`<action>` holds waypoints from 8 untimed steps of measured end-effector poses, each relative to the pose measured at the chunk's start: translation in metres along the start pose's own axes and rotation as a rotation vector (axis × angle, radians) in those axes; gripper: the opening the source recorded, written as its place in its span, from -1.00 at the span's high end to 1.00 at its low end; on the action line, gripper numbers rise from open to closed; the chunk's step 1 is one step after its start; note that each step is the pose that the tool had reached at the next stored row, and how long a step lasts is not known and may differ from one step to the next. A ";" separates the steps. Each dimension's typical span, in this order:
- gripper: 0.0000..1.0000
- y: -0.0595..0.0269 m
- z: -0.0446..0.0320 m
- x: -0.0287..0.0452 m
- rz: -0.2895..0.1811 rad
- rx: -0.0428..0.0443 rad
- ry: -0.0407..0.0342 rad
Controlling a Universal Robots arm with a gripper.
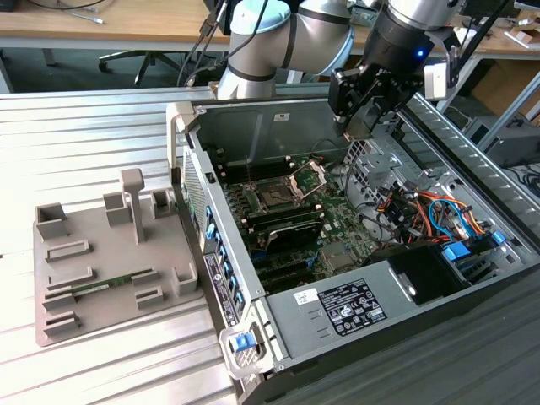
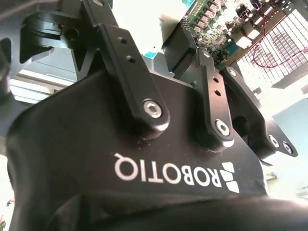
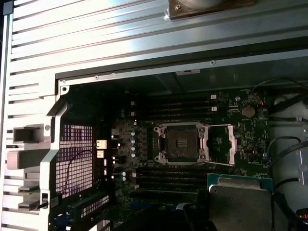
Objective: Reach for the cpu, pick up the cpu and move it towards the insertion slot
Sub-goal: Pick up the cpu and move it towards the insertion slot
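Hovering over insertion slot (image 3: 182, 143), hand (image 1: 364, 126) apparently grips cpu (image 3: 239, 202).

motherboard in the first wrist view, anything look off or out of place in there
Nothing looks damaged or spilled. The insertion slot is empty with its metal frame swung open to one side, which fits the job. The cpu is off the board, hanging near the camera, apart from the socket.
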State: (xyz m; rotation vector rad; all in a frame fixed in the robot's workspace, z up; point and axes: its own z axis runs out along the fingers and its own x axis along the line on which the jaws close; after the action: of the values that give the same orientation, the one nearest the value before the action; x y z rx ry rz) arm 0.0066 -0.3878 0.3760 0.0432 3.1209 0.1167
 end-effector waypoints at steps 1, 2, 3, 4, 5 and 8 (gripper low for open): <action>-0.10 -0.0001 0.0007 0.0000 0.000 -0.0001 0.0000; -0.10 -0.0001 0.0014 0.0000 0.000 0.0000 0.0000; -0.10 -0.0001 0.0016 0.0000 0.000 0.0000 0.0000; -0.10 -0.0001 0.0018 0.0000 0.000 0.0000 0.0000; -0.10 -0.0002 0.0022 0.0000 0.000 0.0000 0.0000; -0.10 -0.0002 0.0033 0.0001 0.000 0.0000 0.0000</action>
State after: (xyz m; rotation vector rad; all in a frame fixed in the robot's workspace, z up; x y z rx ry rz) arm 0.0066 -0.3878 0.3728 0.0432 3.1209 0.1167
